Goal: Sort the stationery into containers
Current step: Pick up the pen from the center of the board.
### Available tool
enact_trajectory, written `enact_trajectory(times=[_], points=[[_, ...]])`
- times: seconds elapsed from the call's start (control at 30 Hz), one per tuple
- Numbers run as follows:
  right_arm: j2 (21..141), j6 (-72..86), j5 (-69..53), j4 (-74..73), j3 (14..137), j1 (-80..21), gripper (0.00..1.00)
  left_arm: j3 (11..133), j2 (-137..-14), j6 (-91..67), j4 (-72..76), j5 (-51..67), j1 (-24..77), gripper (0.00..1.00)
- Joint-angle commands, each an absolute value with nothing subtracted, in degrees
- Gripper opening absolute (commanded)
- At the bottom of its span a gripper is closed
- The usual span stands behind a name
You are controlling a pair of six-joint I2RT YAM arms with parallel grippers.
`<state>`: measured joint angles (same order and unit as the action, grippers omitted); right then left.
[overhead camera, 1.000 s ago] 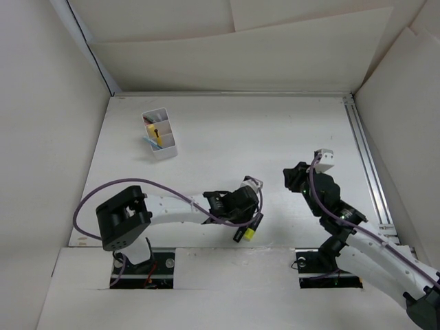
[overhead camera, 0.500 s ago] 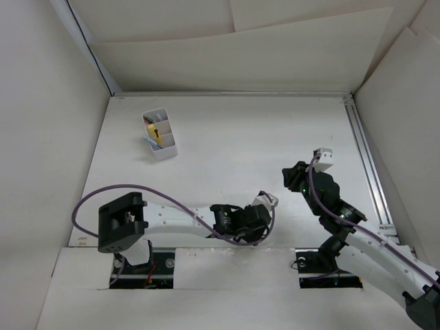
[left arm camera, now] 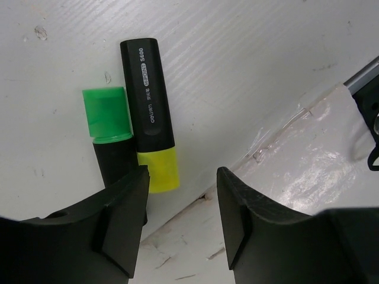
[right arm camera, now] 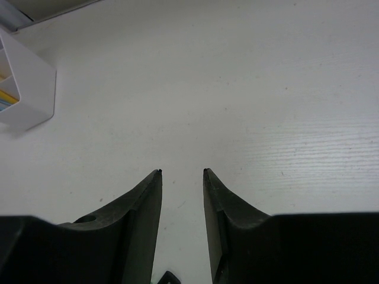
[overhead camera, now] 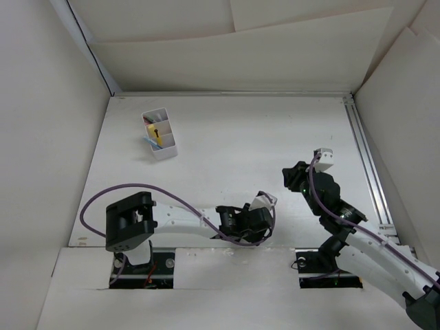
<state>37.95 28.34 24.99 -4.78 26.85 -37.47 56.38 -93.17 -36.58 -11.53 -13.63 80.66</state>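
Note:
Two highlighters lie side by side on the table in the left wrist view: a black one with a yellow cap (left arm camera: 151, 112) and a green-capped one (left arm camera: 106, 115) with a black body. My left gripper (left arm camera: 182, 195) is open just above them at the table's near edge, nothing between its jaws; its left finger (left arm camera: 121, 219) covers the green one's lower body. From above, the left gripper (overhead camera: 256, 223) hides both. The white container (overhead camera: 167, 148) stands far left with yellow and blue stationery inside. My right gripper (right arm camera: 182, 173) is open over bare table, with the container (right arm camera: 32, 89) to its far left.
A taped seam (left arm camera: 278, 127) marks the table's near edge beside the highlighters. A metal rail (overhead camera: 364, 155) runs along the right side. White walls close in the left, back and right. A purple cable (overhead camera: 130, 185) loops over the left arm.
The left gripper has moved right and down to the near edge, and its jaws have widened. The yellow highlighter seen at its tip a second ago is now covered from above. The right arm is still.

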Motion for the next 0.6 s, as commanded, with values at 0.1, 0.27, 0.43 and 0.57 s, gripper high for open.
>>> enact_trajectory(times=[0.1,0.27,0.43,0.57], points=[[37.3,27.9,24.7,-3.3,28.8,-37.1,0.39,57.3,-95.1,-36.6,-10.6,-14.3,80.9,0.45],[37.3,27.9,24.7,-3.3,28.8,-37.1,0.39,57.8,-96.3,-36.6,-11.2,-16.2,80.9,0.45],[36.7,27.9,24.7,-3.3,28.8,-37.1,0.39,58.4,-97.6,-36.0,-11.9,-16.9,80.9,0.45],[35.7,27.9,24.7,-3.3,28.8,-37.1,0.39,58.9,-98.7,-36.0,-11.3,-16.9,80.9,0.45]])
